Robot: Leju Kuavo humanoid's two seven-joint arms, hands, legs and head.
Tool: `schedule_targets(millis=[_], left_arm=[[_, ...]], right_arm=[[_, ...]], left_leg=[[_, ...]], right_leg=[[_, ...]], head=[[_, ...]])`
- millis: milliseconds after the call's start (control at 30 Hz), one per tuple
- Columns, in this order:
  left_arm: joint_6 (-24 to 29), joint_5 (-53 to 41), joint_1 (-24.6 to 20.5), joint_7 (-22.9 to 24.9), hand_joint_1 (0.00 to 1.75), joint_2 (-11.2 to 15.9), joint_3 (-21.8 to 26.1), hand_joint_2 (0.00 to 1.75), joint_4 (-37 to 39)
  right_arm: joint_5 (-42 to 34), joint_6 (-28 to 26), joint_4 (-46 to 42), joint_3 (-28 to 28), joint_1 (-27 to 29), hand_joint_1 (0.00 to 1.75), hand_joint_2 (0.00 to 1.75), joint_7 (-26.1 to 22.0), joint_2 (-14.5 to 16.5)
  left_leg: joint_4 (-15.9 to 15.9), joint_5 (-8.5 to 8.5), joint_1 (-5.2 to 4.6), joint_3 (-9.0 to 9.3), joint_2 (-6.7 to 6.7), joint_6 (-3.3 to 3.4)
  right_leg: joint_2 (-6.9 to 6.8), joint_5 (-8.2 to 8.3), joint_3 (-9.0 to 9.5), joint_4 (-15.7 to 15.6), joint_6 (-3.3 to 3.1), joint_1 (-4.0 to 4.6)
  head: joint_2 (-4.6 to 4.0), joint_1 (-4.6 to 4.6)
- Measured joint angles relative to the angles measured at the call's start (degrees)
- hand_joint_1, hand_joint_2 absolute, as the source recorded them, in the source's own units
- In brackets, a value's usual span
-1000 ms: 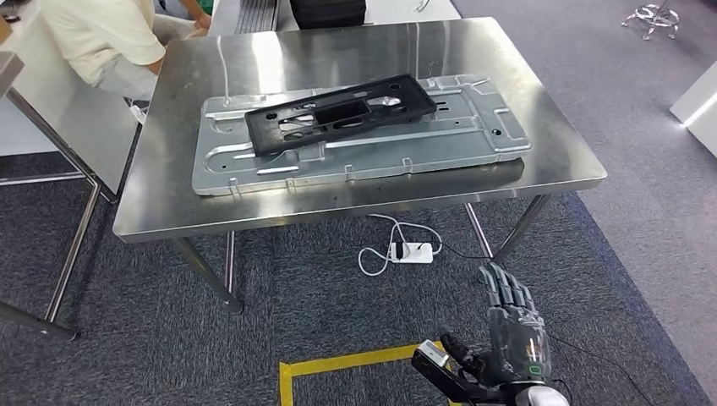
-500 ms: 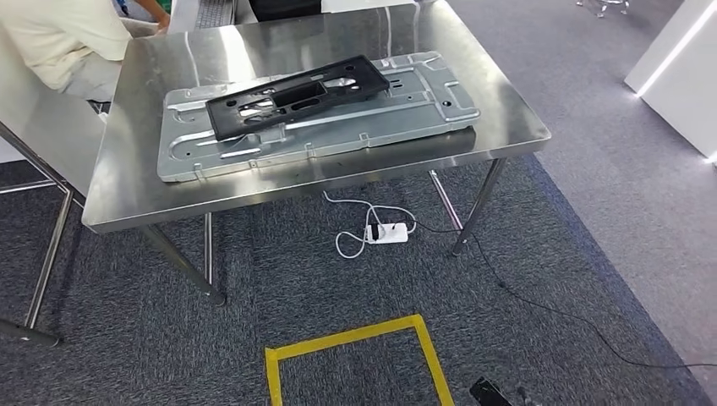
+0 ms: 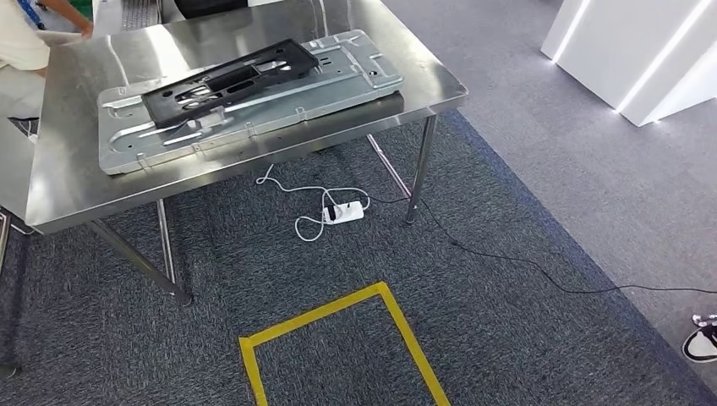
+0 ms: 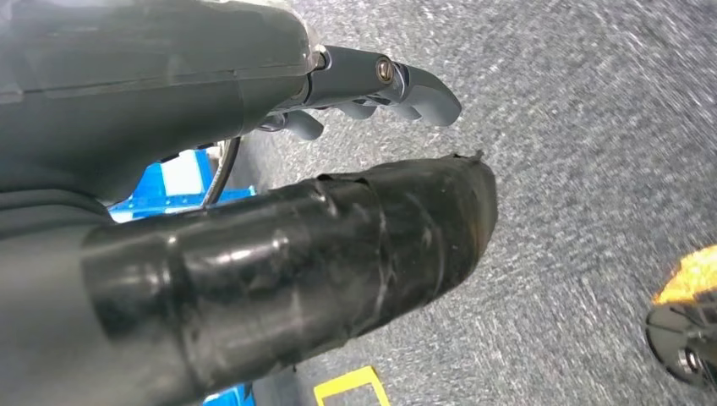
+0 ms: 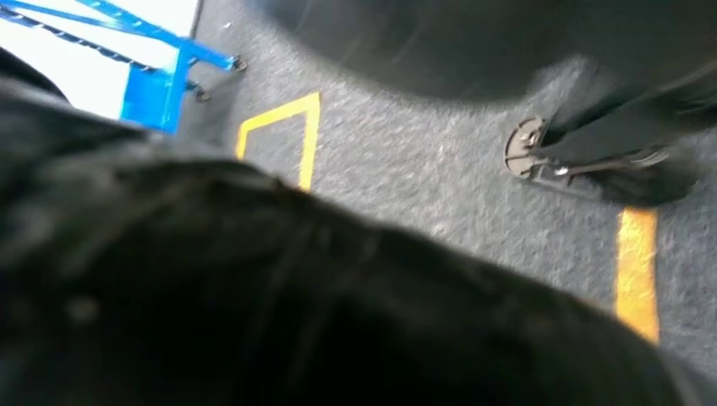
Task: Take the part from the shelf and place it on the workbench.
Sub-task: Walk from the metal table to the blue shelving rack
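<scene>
Workbench: stainless steel table at 11 o'clock in the head view, on slim metal legs. Part: black flat frame with cut-outs, lying on a large grey stamped metal panel that rests flat on the bench top. Person: pale sleeve at the bench's far edge, 10 o'clock. Floor: grey carpet; white power strip with cable under the bench; yellow tape outline at 6 o'clock; white cabinets at 2 o'clock; a shoe at 4 o'clock. Left hand: in its wrist view, thumb and fingers extended and apart over carpet, holding nothing. Right hand: a dark blur in its wrist view; cannot tell how the fingers lie.
</scene>
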Motion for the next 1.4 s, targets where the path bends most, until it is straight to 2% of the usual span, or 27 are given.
schedule_targets(millis=[67, 133, 200, 267, 300, 333, 367, 400, 467, 533, 600, 633, 700, 767, 833, 867, 900, 967, 1000, 1067, 1100, 1167, 1233, 1300, 1333, 1367, 1400], left_arm=[[-0.3, 0.2, -0.2, 0.4, 0.00, -0.1, 0.0, 0.00, 0.0], [-1.1, 0.9, -0.2, 0.6, 0.00, -0.2, 0.0, 0.00, 0.0], [-1.8, 1.4, 0.2, 0.4, 0.00, -0.4, 0.0, 0.00, 0.0], [-1.9, 1.0, 0.4, 0.3, 0.00, -0.5, 0.0, 0.00, 0.0], [-1.7, 0.7, 0.4, 0.3, 0.00, -0.5, 0.0, 0.00, 0.0], [-1.4, 0.3, 0.4, 0.4, 0.00, -0.5, 0.0, 0.00, 0.0], [-0.9, -0.1, 0.4, 0.3, 0.00, -0.5, -0.1, 0.00, 0.0], [-0.3, -0.4, 0.4, 0.2, 0.00, -0.5, -0.2, 0.00, 0.0], [0.9, -1.2, 0.4, 0.0, 0.00, -0.2, -0.5, 0.00, 0.0], [1.6, -1.8, 0.4, -0.2, 0.00, 0.0, -1.0, 0.00, 0.0], [1.7, -2.3, 0.2, -0.3, 0.00, 0.1, -1.5, 0.00, 0.0], [1.6, -2.4, 0.1, -0.3, 0.00, 0.2, -1.7, 0.00, 0.0], [1.3, -2.6, 0.2, -0.5, 0.00, 0.3, -1.9, 0.00, 0.0], [1.2, -2.7, 0.5, -0.5, 0.00, 0.4, -2.1, 0.00, 0.0], [1.2, -2.7, 0.6, -0.6, 0.00, 0.5, -2.4, 0.00, 0.0], [1.2, -2.7, 0.6, -0.6, 0.00, 0.5, -2.5, 0.00, 0.0], [1.1, -2.7, 0.6, -0.6, 0.00, 0.5, -2.6, 0.00, 0.0], [1.1, -2.7, 0.4, -0.7, 0.00, 0.6, -2.8, 0.00, 0.0], [1.1, -2.7, 0.4, -0.7, 0.00, 0.6, -2.8, 0.00, 0.0], [0.9, -2.7, 0.1, -0.9, 0.00, 0.6, -2.8, 0.00, 0.0], [0.7, -2.7, 0.0, -1.1, 0.00, 0.7, -2.9, 0.00, 0.0], [0.3, -2.7, 0.0, -1.5, 0.00, 0.7, -2.9, 0.00, 0.0], [0.1, -2.7, 0.3, -1.7, 0.00, 0.8, -2.9, 0.00, 0.0], [0.1, -2.7, 0.4, -1.8, 0.00, 0.8, -2.9, 0.00, 0.0], [0.1, -2.7, 0.4, -1.8, 0.00, 0.9, -2.9, 0.00, 0.0], [0.1, -2.7, 0.5, -1.8, 0.00, 0.9, -2.9, 0.00, 0.0], [0.1, -2.8, 0.5, -1.9, 0.00, 0.9, -2.9, 0.00, 0.0]], right_arm=[[1.6, 1.0, 0.6, 0.4, -0.4, 0.00, 0.00, 0.0, 0.5], [3.9, 2.2, 1.2, 1.4, -0.5, 0.00, 0.00, 1.0, 0.7], [6.2, 2.9, 1.6, 2.8, -0.8, 0.00, 0.00, 3.0, 0.9], [9.1, 2.9, 1.7, 4.3, -1.0, 0.00, 0.00, 4.9, 1.2], [10.5, 2.9, 1.8, 5.2, -1.2, 0.00, 0.00, 5.5, 1.3], [11.6, 2.8, 1.8, 6.1, -1.2, 0.00, 0.00, 5.9, 1.5], [12.2, 2.8, 1.8, 7.0, -1.3, 0.00, 0.00, 6.0, 1.6], [12.5, 3.0, 1.8, 7.7, -1.3, 0.00, 0.00, 5.9, 1.8], [12.1, 4.2, 1.8, 8.5, -1.4, 0.00, 0.00, 5.5, 2.2], [11.1, 6.1, 1.9, 8.7, -1.5, 0.00, 0.00, 5.0, 2.4], [9.6, 8.4, 2.1, 8.7, -1.5, 0.00, 0.00, 5.0, 2.2], [8.6, 9.8, 2.2, 8.7, -1.5, 0.00, 0.00, 5.1, 2.1], [6.6, 12.6, 2.4, 8.4, -1.4, 0.00, 0.00, 5.4, 1.9], [4.9, 14.8, 2.5, 7.8, -1.5, 0.00, 0.00, 5.9, 1.6], [4.0, 15.9, 2.6, 7.3, -1.5, 0.00, 0.00, 6.2, 1.2], [3.8, 16.1, 2.6, 7.2, -1.4, 0.00, 0.00, 6.2, 1.1], [3.7, 16.2, 2.7, 7.0, -1.4, 0.00, 0.00, 6.2, 1.0], [3.7, 16.2, 2.7, 6.7, -1.5, 0.00, 0.00, 6.3, 0.8], [3.7, 16.2, 2.7, 6.6, -1.5, 0.00, 0.00, 6.5, 0.7], [3.7, 16.2, 2.7, 6.6, -1.4, 0.00, 0.00, 7.1, 0.6], [3.7, 16.3, 2.8, 6.5, -1.4, 0.00, 0.00, 7.3, 0.5], [3.5, 16.7, 2.8, 6.4, -1.4, 0.00, 0.00, 7.7, 0.3], [3.3, 17.1, 2.8, 6.2, -1.5, 0.00, 0.00, 7.9, 0.2], [3.2, 17.2, 2.8, 6.0, -1.5, 0.00, 0.00, 8.0, 0.1], [3.2, 17.3, 2.8, 6.0, -1.5, 0.00, 0.00, 8.0, 0.1], [3.2, 17.3, 2.8, 5.9, -1.5, 0.00, 0.00, 8.1, 0.0], [3.1, 17.4, 2.8, 5.9, -1.5, 0.00, 0.00, 8.1, 0.0]], left_leg=[[0.1, 0.61, 0.21, -0.16, 0.89, -1.01], [0.5, -0.22, 0.74, -0.60, 0.14, -2.01], [4.6, -5.20, 0.93, -2.10, -2.81, -2.37], [11.6, -10.69, 0.76, -3.85, -5.02, -1.97], [14.3, -11.62, 0.58, -4.02, -5.39, -1.62], [15.3, -11.30, 0.34, -3.34, -5.58, -1.19], [14.1, -10.06, 0.05, -1.62, -5.79, -0.71], [10.8, -8.47, -0.26, 1.11, -6.33, -0.14], [2.6, -6.91, -0.66, 6.73, -8.40, 0.94], [-1.8, -7.00, -0.93, 9.00, -9.49, 1.38], [-2.7, -6.42, -0.83, 8.93, -8.39, 1.44], [-3.0, -5.97, -0.68, 8.84, -7.72, 1.62], [-3.6, -5.13, -0.41, 8.40, -6.22, 2.02], [-3.5, -4.73, -0.52, 7.64, -4.65, 2.21], [-3.1, -4.52, -0.54, 6.98, -3.07, 2.06], [-2.9, -4.48, -0.49, 6.70, -2.39, 1.94], [-2.5, -4.53, -0.43, 6.53, -1.79, 1.76], [-1.7, -4.80, -0.47, 6.17, -0.78, 1.15], [-1.3, -4.89, -0.51, 6.08, -0.41, 0.76], [-1.1, -4.83, -0.56, 6.09, 0.23, 0.01], [-1.1, -4.84, -0.49, 6.07, 0.34, -0.34], [0.7, -6.44, -0.22, 5.28, -1.44, -0.91], [6.6, -10.32, 0.03, 2.71, -4.31, -1.26], [13.4, -13.14, 0.09, -0.25, -5.37, -1.40], [14.6, -13.02, 0.09, -0.70, -5.50, -1.36], [13.6, -11.79, 0.08, -0.10, -5.60, -1.24], [10.5, -9.82, 0.08, 1.47, -5.87, -1.03]], right_leg=[[0.23, -0.72, -0.16, -1.6, -1.52, 0.60], [0.98, 0.22, -1.20, -1.8, -2.91, 0.85], [1.77, 1.53, -2.48, -1.9, -3.96, 1.04], [2.89, 2.80, -4.04, -1.8, -4.54, 1.59], [3.61, 3.41, -4.83, -1.8, -4.68, 1.90], [4.36, 3.98, -5.49, -1.7, -4.75, 2.17], [5.10, 4.50, -6.05, -1.6, -4.76, 2.38], [5.81, 4.95, -6.44, -1.5, -4.74, 2.53], [7.02, 5.76, -7.05, -1.4, -4.54, 2.75], [8.04, 6.58, -7.57, -1.4, -4.05, 2.70], [8.87, 7.23, -7.94, -1.4, -3.38, 2.65], [8.39, 6.81, -8.27, -0.9, -3.08, 2.71], [6.10, 3.57, -10.07, 3.2, -2.56, 2.64], [4.21, -0.88, -12.83, 10.5, -1.84, 2.23], [3.59, -2.21, -13.06, 13.9, -1.19, 1.65], [3.29, -1.38, -11.42, 12.2, -0.94, 1.38], [2.70, 0.02, -8.75, 8.6, -0.77, 1.17], [0.97, 1.77, -4.08, 1.3, -1.02, 1.21], [0.42, 2.08, -3.00, -0.7, -1.37, 1.40], [0.67, 2.29, -3.16, -1.3, -2.19, 1.80], [1.05, 2.52, -3.29, -1.4, -2.66, 1.70], [1.86, 3.20, -3.57, -2.0, -3.67, 1.45], [2.75, 3.77, -4.05, -2.2, -4.40, 1.43], [3.87, 4.05, -4.69, -1.9, -4.62, 1.67], [4.50, 4.13, -4.94, -1.7, -4.62, 1.79], [5.14, 4.18, -5.12, -1.5, -4.58, 1.86], [5.77, 4.22, -5.23, -1.3, -4.53, 1.90]], head=[[0.00, -0.12], [0.00, -0.14], [0.00, -0.21], [0.00, -0.24], [0.00, -0.23], [0.00, -0.24], [0.00, -0.24], [0.00, -0.24], [0.00, -0.21], [0.00, -0.19], [0.00, -0.20], [0.00, -0.14], [0.00, 0.01], [0.00, 0.09], [0.00, 0.09], [0.00, 0.10], [0.00, 0.11], [0.00, 0.10], [0.00, 0.08], [0.00, 0.07], [0.00, 0.07], [0.00, 0.06], [0.00, 0.03], [0.00, 0.03], [0.00, 0.03], [0.00, 0.02], [0.00, 0.02]])
